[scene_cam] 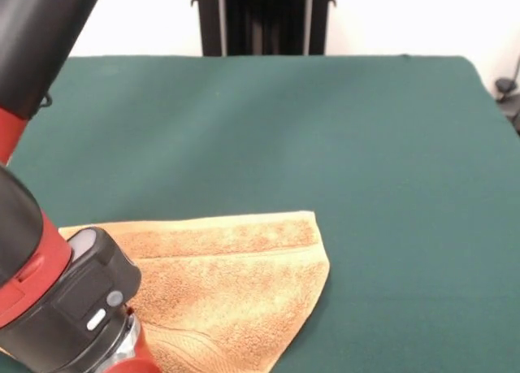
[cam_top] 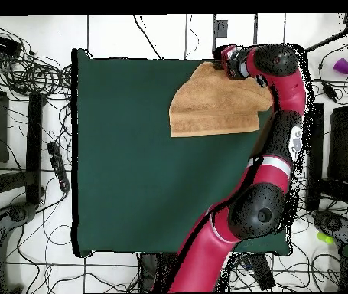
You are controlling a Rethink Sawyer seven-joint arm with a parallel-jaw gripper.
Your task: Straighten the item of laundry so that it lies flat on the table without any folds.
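One orange-yellow towel (scene_cam: 236,288) lies near a corner of the green table (scene_cam: 325,137), at the edge farthest from the robot's base in the overhead view. It is folded: one straight banded edge, the opposite side slanting to a rounded corner, a woven band showing along the straight edge. Arm (cam_top: 272,164) reaches across the table's side, wrist over the towel's outer corner. Gripper (cam_top: 224,60) sits at the towel's edge; finger state cannot be made out.
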